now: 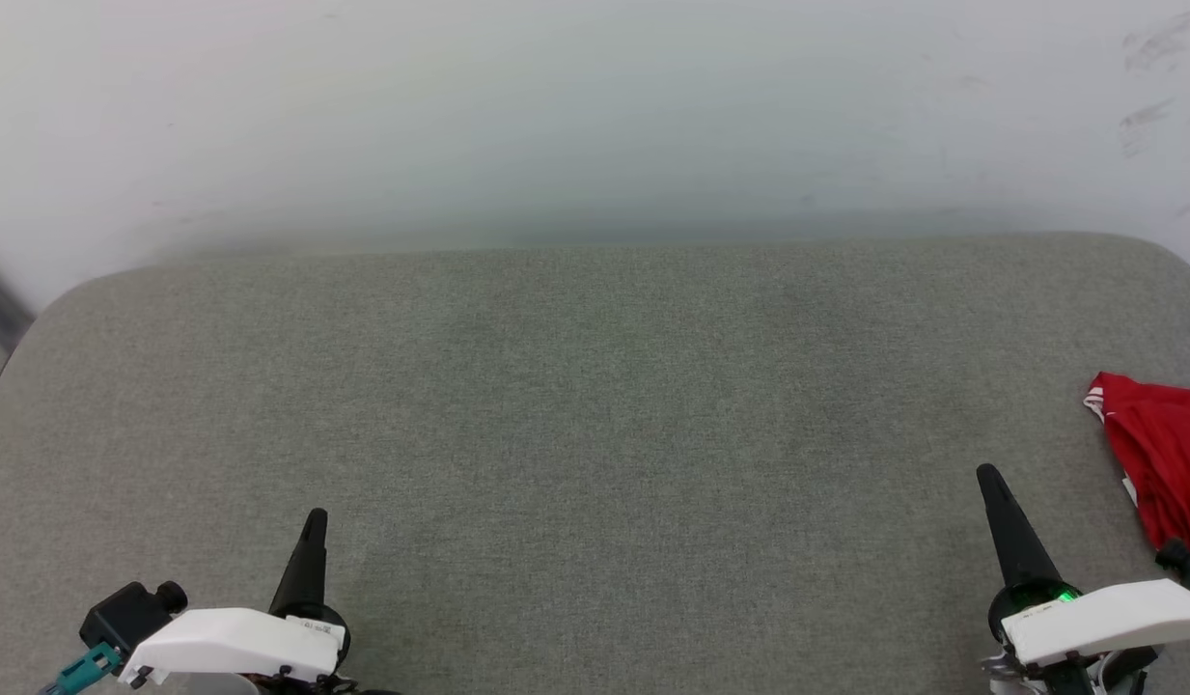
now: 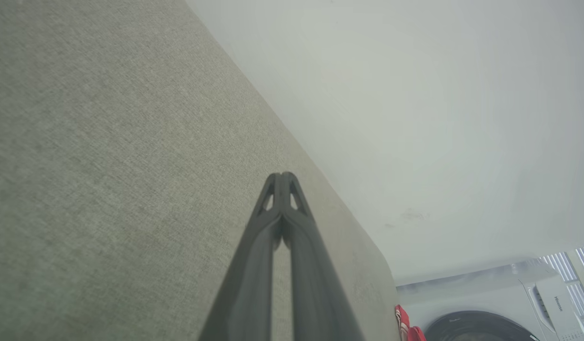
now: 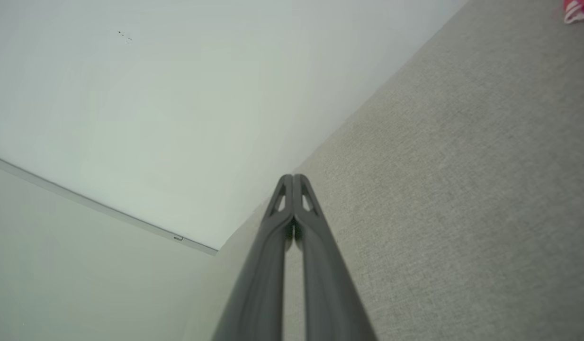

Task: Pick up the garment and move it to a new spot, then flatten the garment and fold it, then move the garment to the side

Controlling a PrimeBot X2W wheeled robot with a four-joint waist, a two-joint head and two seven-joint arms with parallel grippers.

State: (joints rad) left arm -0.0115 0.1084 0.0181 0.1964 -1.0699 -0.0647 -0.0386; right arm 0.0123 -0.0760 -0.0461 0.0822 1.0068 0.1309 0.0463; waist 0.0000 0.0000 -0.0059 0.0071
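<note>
The left hand (image 1: 314, 521) is pressed fully shut with nothing between its two dark fingers, whose tips meet in the left wrist view (image 2: 282, 176). It hangs over the front edge of the tabletop (image 1: 595, 405), toward the front left corner. The right hand (image 1: 987, 475) is also shut and empty, its fingertips together in the right wrist view (image 3: 292, 177), and it sits over the front edge toward the front right corner. The tabletop is covered in grey fabric and has rounded corners. The red shirt (image 1: 1159, 454) lies bunched at the right edge, near the right hand but not touching it, with a bit of red-and-white striped trim showing. A pale wall (image 1: 595, 116) runs along the far edge. In the left wrist view a white washing machine (image 2: 486, 303) stands past the shirt (image 2: 403, 324).
</note>
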